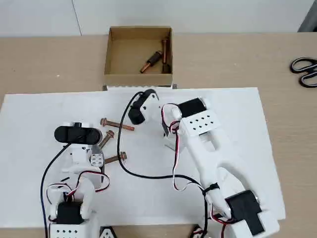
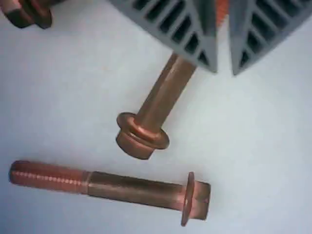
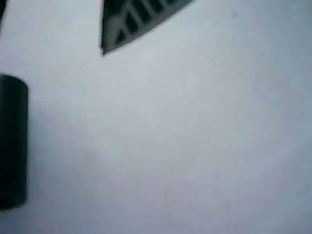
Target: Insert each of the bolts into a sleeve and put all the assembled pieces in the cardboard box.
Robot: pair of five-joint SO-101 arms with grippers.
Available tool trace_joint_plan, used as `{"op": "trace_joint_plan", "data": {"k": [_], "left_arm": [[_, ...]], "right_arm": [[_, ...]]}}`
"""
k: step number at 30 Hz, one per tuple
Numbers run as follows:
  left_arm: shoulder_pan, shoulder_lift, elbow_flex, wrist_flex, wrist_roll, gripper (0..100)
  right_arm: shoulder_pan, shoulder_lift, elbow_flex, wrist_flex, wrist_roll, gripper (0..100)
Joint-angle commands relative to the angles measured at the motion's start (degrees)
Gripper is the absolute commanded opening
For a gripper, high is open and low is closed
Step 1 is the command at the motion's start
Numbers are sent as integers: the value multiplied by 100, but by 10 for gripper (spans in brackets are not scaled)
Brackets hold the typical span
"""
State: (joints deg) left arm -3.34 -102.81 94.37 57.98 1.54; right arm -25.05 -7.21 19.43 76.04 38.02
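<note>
Three copper bolts lie on the white paper. One bolt [image 2: 146, 117] slants with its shaft running in under a grey finger [image 2: 195, 34] of my left gripper [image 2: 223, 66]; copper shows in the narrow gap, but the gripper is not shut on it. A second bolt [image 2: 112, 187] lies flat beside it, also seen as the bolt [image 1: 117, 124] nearer the box. A third bolt [image 1: 115, 158] lies by the left arm. My right gripper [image 1: 170, 139] stands open over the paper, one finger [image 3: 131, 24] showing, with a black sleeve [image 3: 12, 141] beside it. The cardboard box [image 1: 138, 79] holds two assembled pieces [image 1: 151, 62].
The white paper sheet [image 1: 237, 124] covers most of the table. Black scissors [image 1: 304, 72] lie at the far right on the bare wood. A black cable [image 1: 124, 168] loops across the paper between the arms.
</note>
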Motion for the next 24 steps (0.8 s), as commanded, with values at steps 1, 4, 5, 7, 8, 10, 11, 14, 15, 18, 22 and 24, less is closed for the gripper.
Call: {"op": "trace_joint_plan", "data": {"k": [1,4,5,7,8,10,11,14,15,18,22,24], "left_arm": [[-53,-44,-22,-105,0,6],[-53,-44,-22,-105,0,6],[-53,-44,-22,-105,0,6],[-53,-44,-22,-105,0,6],[-53,-44,-22,-105,0,6],[-53,-44,-22,-105,0,6],[-53,-44,-22,-105,0,6],[-53,-44,-22,-105,0,6],[-53,-44,-22,-105,0,6],[-53,-44,-22,-105,0,6],[-53,-44,-22,-105,0,6],[-53,-44,-22,-105,0,6]], "right_arm": [[4,-233,79,-259,255,137],[4,-233,149,-409,316,137],[4,-233,158,-444,387,137],[4,-224,158,-514,545,137],[4,-224,158,-576,598,137],[4,-180,158,-708,703,137],[4,-110,158,-760,756,137],[4,189,123,-813,818,137],[4,268,123,-857,826,137],[13,462,114,-1015,826,137],[22,681,123,-1279,826,137],[22,813,123,-1358,826,137]]}}
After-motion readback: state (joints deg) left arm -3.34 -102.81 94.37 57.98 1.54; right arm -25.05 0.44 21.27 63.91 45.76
